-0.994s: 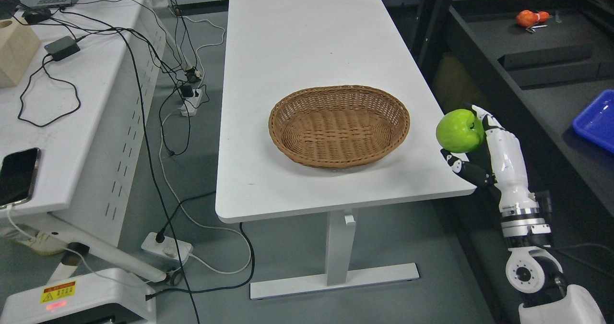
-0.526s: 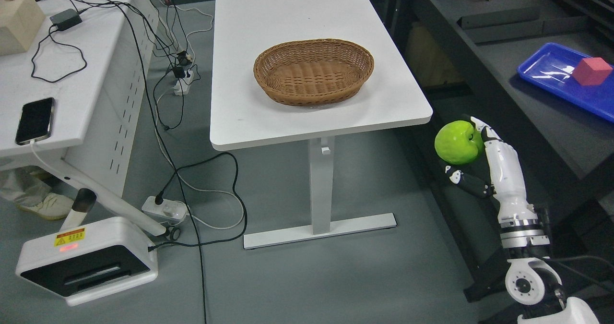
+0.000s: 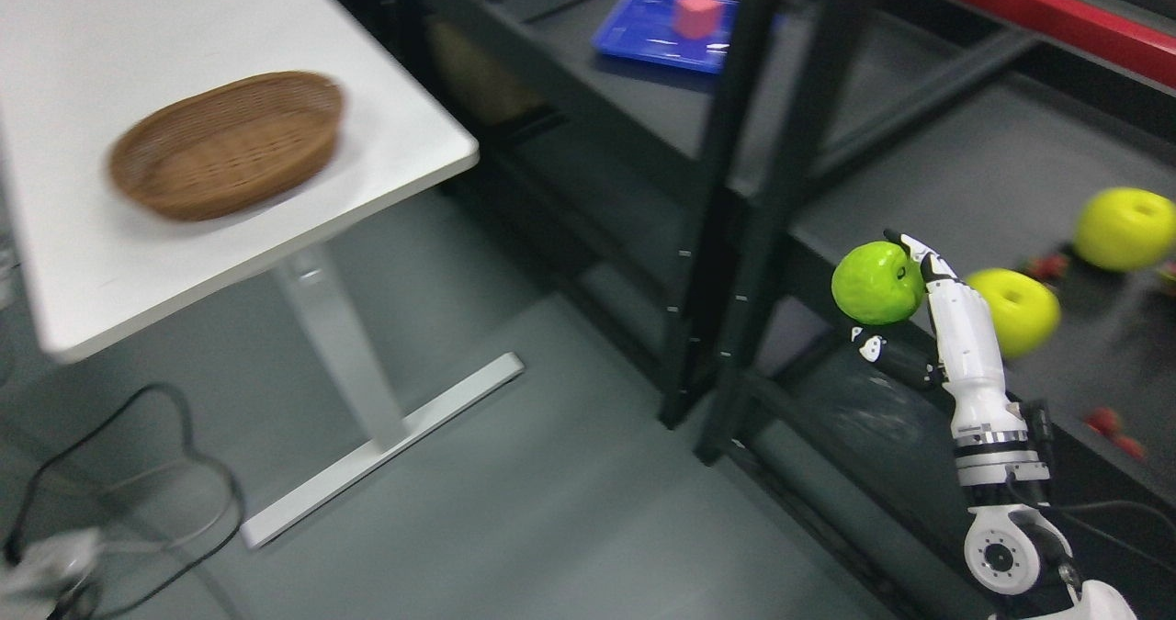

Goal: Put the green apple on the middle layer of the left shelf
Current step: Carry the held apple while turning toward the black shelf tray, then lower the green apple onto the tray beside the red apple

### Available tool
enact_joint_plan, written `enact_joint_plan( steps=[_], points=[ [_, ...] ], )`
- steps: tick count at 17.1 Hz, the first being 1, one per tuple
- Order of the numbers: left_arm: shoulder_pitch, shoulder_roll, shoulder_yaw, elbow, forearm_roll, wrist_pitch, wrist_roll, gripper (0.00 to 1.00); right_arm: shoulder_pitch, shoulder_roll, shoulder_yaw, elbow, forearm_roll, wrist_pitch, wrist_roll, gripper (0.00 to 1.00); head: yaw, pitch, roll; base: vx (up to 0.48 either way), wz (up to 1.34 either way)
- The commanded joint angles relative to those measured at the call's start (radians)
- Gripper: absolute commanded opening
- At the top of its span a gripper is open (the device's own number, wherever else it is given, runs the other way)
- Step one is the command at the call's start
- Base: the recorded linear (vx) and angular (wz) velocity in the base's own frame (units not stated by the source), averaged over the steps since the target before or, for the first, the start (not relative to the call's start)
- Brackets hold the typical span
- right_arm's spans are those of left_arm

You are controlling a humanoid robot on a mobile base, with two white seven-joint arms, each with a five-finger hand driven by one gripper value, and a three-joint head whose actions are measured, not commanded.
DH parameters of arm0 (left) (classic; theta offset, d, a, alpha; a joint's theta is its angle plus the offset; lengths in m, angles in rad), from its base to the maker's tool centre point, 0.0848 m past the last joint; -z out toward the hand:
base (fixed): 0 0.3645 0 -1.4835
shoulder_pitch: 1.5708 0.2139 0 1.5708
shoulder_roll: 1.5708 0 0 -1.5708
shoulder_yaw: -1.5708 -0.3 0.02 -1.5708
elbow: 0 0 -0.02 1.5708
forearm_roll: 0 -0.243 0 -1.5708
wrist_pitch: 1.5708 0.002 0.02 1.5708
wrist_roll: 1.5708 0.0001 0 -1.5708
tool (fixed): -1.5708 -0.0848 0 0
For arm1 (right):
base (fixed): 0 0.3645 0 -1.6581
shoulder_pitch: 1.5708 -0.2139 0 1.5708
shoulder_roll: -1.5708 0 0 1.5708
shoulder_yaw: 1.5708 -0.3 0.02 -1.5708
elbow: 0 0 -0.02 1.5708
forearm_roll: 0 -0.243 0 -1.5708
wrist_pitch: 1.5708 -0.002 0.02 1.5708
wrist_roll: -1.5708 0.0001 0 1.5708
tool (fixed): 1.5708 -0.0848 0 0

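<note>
Right hand (image 3: 905, 312) is closed on the green apple (image 3: 876, 282), fingers wrapped behind and thumb under it; left arm not in view; apple is held up in the air just in front of the dark shelf frame (image 3: 735, 234), not resting on any layer; two yellow-green apples (image 3: 1020, 310) sit on a shelf layer just behind the held one, with small red bits near them; further along the shelf, a blue tray (image 3: 643, 37) with a pink block (image 3: 695, 14); wicker basket (image 3: 225, 142) is empty on the white table (image 3: 404, 156), well apart from the shelf; view is motion-blurred. Judgement: pick done, carry under way; which layer counts as left-shelf middle I can't tell from here; placing and release not yet done.
</note>
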Motion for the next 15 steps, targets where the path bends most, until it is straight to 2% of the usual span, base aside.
enact_joint_plan(
  steps=[1,6,14,15],
  points=[
    [-0.012,0.017,0.0,0.0,0.0,0.004,0.001,1.0,0.008,0.01,0.005,-0.002,0.001,0.002,0.001,0.01,0.0,0.0,0.0,0.011,-2.13],
    [-0.012,0.017,0.0,0.0,0.0,0.004,0.001,1.0,0.014,0.008,0.011,-0.002,0.002,0.002,0.002,0.01,0.0,0.0,0.0,0.104,-1.8],
    [-0.012,0.017,0.0,0.0,0.0,0.004,0.001,1.0,0.021,0.001,0.028,0.001,0.006,0.017,0.01,0.01,0.0,-0.001,0.0,0.209,-0.53],
    [-0.012,0.017,0.0,0.0,0.0,0.004,0.001,1.0,0.018,-0.009,0.057,0.001,0.008,0.051,0.016,0.01,0.0,-0.001,0.0,0.247,-0.18]
  ],
)
